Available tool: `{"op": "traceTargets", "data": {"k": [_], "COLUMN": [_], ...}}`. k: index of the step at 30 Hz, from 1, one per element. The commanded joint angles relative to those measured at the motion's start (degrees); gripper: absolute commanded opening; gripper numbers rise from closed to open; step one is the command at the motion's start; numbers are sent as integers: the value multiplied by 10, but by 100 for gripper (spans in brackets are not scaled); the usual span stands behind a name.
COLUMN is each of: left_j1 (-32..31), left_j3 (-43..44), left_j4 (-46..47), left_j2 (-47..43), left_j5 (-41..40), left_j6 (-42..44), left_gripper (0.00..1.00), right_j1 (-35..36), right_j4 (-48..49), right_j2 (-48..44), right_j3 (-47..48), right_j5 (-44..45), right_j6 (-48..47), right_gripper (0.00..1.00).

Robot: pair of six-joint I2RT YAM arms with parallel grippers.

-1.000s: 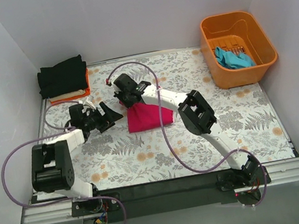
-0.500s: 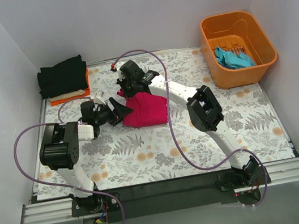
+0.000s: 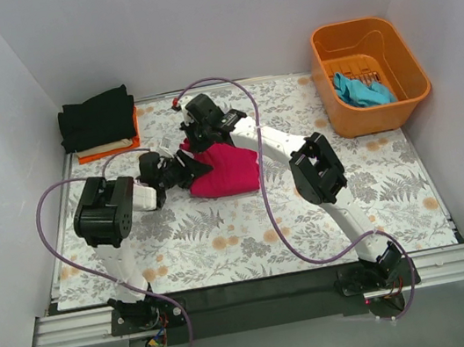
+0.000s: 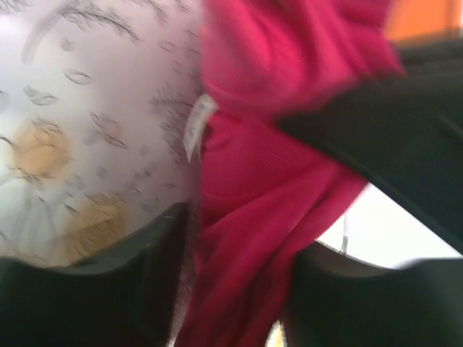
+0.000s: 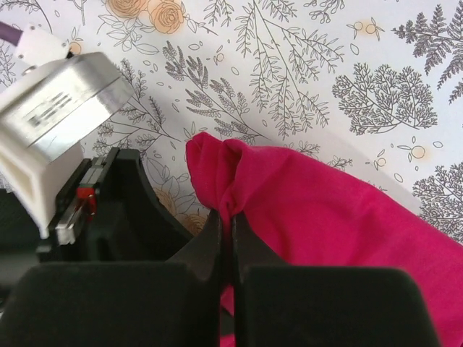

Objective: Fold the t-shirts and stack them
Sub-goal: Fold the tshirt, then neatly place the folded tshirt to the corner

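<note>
The magenta-pink t-shirt (image 3: 230, 170) lies bunched on the floral table. My right gripper (image 3: 197, 140) is at its far left corner, shut on a pinched fold (image 5: 233, 194) of the cloth. My left gripper (image 3: 185, 169) is at the shirt's left edge, its jaws apart with pink cloth (image 4: 253, 217) hanging between the fingers (image 4: 94, 289). It also shows in the right wrist view (image 5: 123, 210), right beside the right gripper (image 5: 231, 220). A teal-blue shirt (image 3: 362, 89) lies in the orange basket (image 3: 410, 63). Folded black (image 3: 98, 117), white and orange shirts are stacked at the far left.
The orange basket stands at the far right corner by the right wall. The folded stack (image 3: 107, 146) sits in the far left corner against the walls. Purple cables loop over both arms. The floral table (image 3: 251, 233) stretches from the shirt to the near edge.
My left gripper has moved right, up to the pink shirt, so its fingers now straddle the shirt's left edge. The right gripper has lifted the pinched corner slightly farther away.
</note>
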Motion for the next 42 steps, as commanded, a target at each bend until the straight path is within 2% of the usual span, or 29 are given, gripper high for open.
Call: {"op": "traceTargets", "data": {"k": [1, 2, 4, 5, 6, 8, 9, 10, 12, 14, 15, 17, 20, 22, 24, 26, 29, 33, 36, 42], "left_j1": [0, 0, 0, 0, 0, 0, 0, 1, 3, 4, 5, 4, 10, 17, 31, 48, 68, 76, 86, 90], "left_j3": [34, 51, 74, 103, 117, 173, 189, 204, 239, 266, 285, 345, 405, 456, 491, 561, 658, 741, 805, 834], "left_j4": [-47, -86, -172, -204, -237, -342, -373, -428, -466, -513, -530, -563, -548, -543, -540, -551, -586, -597, -615, -622], "left_j2": [-2, -4, -12, -13, -12, 0, 5, 10, 15, 22, 35, 53, 81, 101, 111, 136, 169, 191, 206, 192], "left_j5": [-54, -58, -93, -108, -140, -175, -211, -227, -258, -302, -322, -402, -496, -509, -505, -496, -479, -483, -475, -455], "left_j6": [-4, 14, 45, 77, 88, 136, 149, 170, 231, 282, 339, 404, 511, 560, 574, 567, 549, 557, 553, 547], "left_gripper": [35, 19, 7, 2, 0, 0, 0, 0, 0, 0, 0, 0, 0, 2, 10, 11, 9, 1, 0, 0], "right_j1": [-6, -10, -15, -21, -25, -35, -38, -43, -57, -76, -82, -101, -122, -129, -134, -137, -138, -139, -139, -139], "right_j4": [36, 36, 39, 41, 45, 47, 49, 49, 51, 53, 56, 56, 57, 57, 57, 57, 57, 57, 57, 57], "right_j2": [-15, -18, -25, -29, -32, -43, -48, -61, -79, -110, -122, -156, -191, -211, -221, -232, -243, -248, -250, -246], "right_j3": [18, 18, 18, 17, 17, 18, 16, 12, 4, -18, -30, -63, -105, -125, -148, -160, -180, -203, -212, -217], "right_j5": [6, 9, 18, 18, 38, 50, 65, 71, 81, 82, 85, 83, 77, 73, 75, 74, 74, 70, 65, 62], "right_j6": [14, 9, 5, 4, -2, -8, -13, -16, -26, -43, -49, -61, -76, -82, -88, -88, -88, -89, -88, -88], "right_gripper": [2, 7, 12, 18, 34, 47, 66, 75, 97, 98, 98, 98, 98, 98, 98, 98, 98, 98, 98, 98]}}
